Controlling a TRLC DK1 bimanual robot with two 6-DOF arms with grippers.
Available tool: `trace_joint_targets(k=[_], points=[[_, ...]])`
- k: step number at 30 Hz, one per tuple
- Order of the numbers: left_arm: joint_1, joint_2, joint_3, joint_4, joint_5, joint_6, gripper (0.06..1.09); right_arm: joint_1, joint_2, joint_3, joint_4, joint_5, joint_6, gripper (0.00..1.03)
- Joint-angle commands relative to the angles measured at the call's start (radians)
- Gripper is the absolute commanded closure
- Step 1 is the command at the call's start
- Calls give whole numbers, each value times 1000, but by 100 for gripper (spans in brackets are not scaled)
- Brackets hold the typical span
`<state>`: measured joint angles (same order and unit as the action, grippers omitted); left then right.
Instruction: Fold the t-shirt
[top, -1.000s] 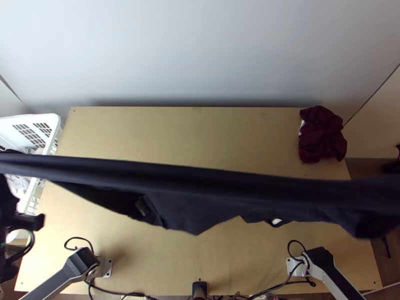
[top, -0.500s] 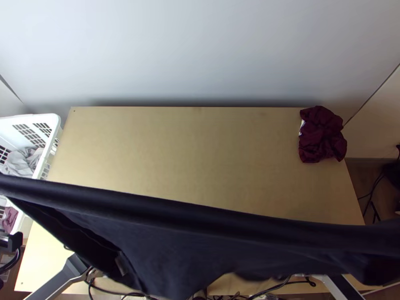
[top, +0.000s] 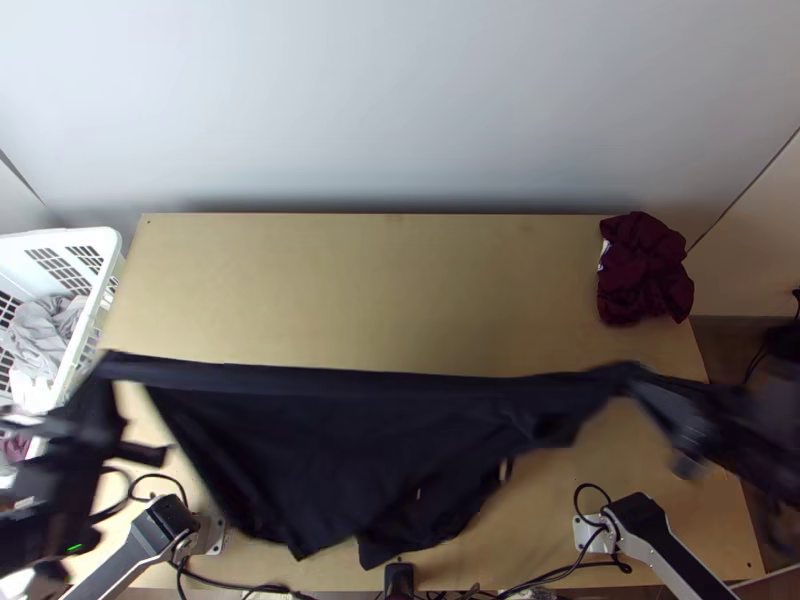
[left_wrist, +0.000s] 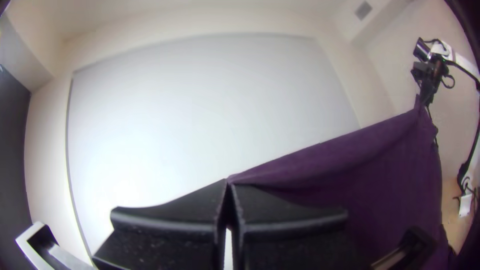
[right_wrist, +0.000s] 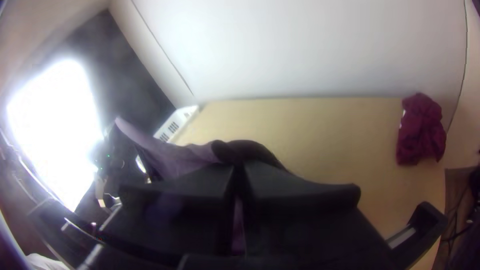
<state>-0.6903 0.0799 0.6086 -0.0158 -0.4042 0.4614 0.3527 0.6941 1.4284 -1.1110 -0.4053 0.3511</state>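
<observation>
The dark t-shirt (top: 330, 430), its edge pinched in the left claw (left_wrist: 229, 181) and right claw (right_wrist: 237, 164), has sunk lower over the desk's (top: 400, 280) near side, probably ready for spreading.

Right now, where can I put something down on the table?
Use the far middle of the table: it's bare between the white basket, the maroon cloth and the wall. The near middle is crowded, with the dark t-shirt stretched between the left gripper and right gripper.

The t-shirt (top: 300, 440) is near-black, the table (top: 380, 290) light tan, the other cloth (top: 643, 270) maroon, the basket (top: 100, 242) white.
</observation>
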Motion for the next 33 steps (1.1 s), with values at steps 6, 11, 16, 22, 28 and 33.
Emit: trace_joint_targets(k=[6, 11, 16, 22, 28, 33], points=[[89, 208, -408, 335, 111, -50, 105, -90, 275, -534, 476, -12, -181, 100], [483, 523, -349, 505, 413, -196, 105, -162, 502, -493, 718, -36, -196, 100], [683, 923, -124, 544, 456, -267, 105, -210, 759, -335, 755, -38, -255, 100], [744, 1262, 79, 597, 530, -277, 105, -284, 1012, -141, 836, -40, -259, 100], [739, 1568, 304, 608, 527, -299, 105, -276, 1248, 58, 901, -38, -207, 100], [727, 1801, 482, 614, 507, -299, 105, -274, 1421, 241, 896, -29, -196, 100]])
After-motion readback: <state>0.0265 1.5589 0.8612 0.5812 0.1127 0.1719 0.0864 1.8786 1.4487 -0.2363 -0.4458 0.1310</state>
